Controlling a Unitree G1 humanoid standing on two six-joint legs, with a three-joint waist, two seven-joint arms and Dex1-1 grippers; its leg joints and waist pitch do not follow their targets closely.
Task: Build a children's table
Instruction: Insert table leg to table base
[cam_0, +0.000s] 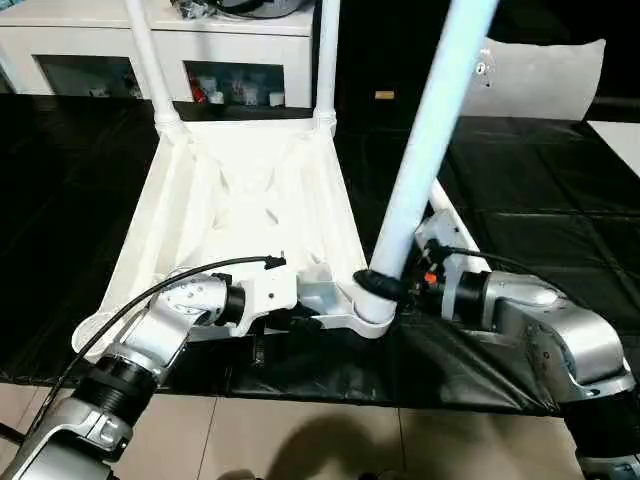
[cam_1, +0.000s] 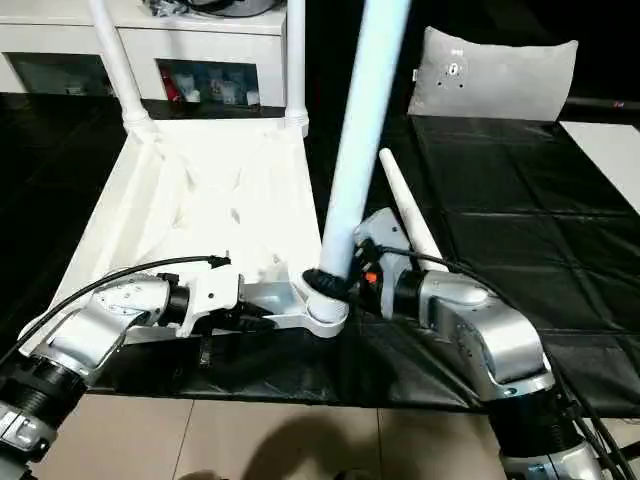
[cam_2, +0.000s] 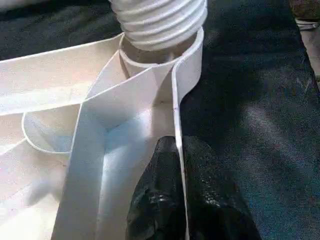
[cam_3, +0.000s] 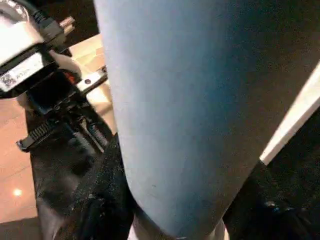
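Observation:
The white tabletop (cam_0: 250, 200) lies upside down on the black-covered work table, ribs facing up. Two legs (cam_0: 148, 60) (cam_0: 327, 60) stand in its far corner sockets. A third leg (cam_0: 430, 140) rises tilted from the near right corner socket (cam_0: 372, 318), and its threaded end (cam_2: 160, 20) sits in that socket. My right gripper (cam_0: 385, 285) is shut on this leg just above the socket, with black fingers (cam_3: 107, 190) on either side of the tube. My left gripper (cam_2: 180, 195) is shut on the tabletop's near rim beside that corner. The fourth leg (cam_1: 405, 210) lies loose behind my right wrist.
The work table's front edge (cam_0: 330, 395) runs just under my wrists, with tiled floor (cam_0: 300, 440) below. A grey cushion (cam_1: 495, 75) lies at the back right. A white cabinet (cam_0: 100, 45) stands behind the table. A white sheet (cam_0: 620, 140) sits at the right edge.

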